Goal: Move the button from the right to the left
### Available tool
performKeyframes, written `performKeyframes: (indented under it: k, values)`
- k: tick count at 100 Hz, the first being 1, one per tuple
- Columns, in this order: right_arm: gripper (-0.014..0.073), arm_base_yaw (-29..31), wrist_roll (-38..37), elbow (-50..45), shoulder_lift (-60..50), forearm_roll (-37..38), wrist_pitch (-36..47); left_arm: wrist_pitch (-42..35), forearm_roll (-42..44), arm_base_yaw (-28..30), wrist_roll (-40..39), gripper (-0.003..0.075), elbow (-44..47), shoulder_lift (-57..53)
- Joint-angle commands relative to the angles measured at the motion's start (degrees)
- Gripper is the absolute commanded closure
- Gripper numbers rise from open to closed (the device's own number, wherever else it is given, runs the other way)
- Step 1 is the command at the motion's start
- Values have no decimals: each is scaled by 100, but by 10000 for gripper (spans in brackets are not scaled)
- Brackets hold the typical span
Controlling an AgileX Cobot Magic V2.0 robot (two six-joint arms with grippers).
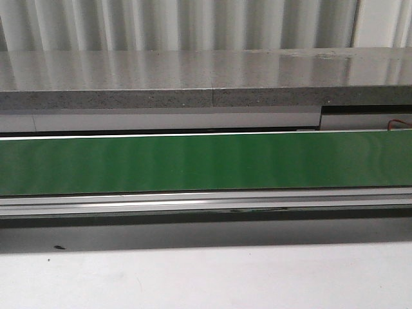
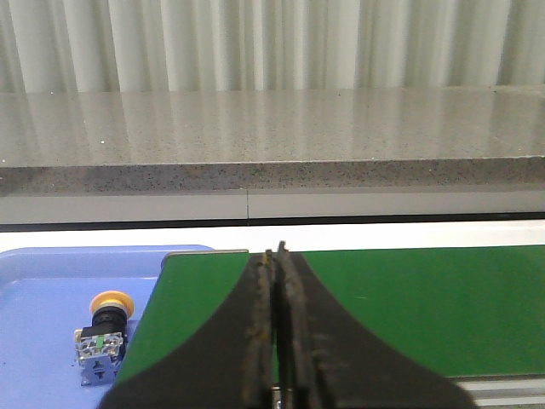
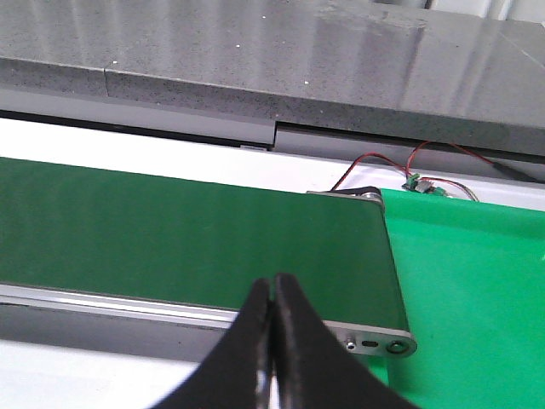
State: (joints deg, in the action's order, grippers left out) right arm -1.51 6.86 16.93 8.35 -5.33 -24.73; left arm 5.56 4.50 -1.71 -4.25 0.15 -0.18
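The button point(image 2: 104, 331), with a yellow-orange cap on a blue and clear-grey body, lies on its side in a blue tray point(image 2: 51, 290) beside the end of the green belt point(image 2: 409, 307), seen only in the left wrist view. My left gripper point(image 2: 277, 252) is shut and empty over the belt, apart from the button. My right gripper point(image 3: 272, 281) is shut and empty near the front rail at the belt's other end point(image 3: 196, 239). The belt point(image 1: 206, 161) runs bare across the front view, where neither gripper nor the button shows.
A grey stone ledge point(image 1: 206, 77) runs behind the belt. A bright green mat point(image 3: 477, 290) lies past the belt's end in the right wrist view, with red and black wires point(image 3: 400, 166) behind it. A metal rail point(image 1: 206, 201) borders the belt's front.
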Motion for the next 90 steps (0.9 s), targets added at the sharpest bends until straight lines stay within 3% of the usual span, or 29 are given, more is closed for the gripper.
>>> performKeyframes:
  k: [1,90]
  values:
    - [662,-2,52,144,57,-21,474,-482,-3,-43,-5,741,216,-146]
    - [662,-2,52,138,57,-21,550,-482,-3,-43,-5,741,216,-146]
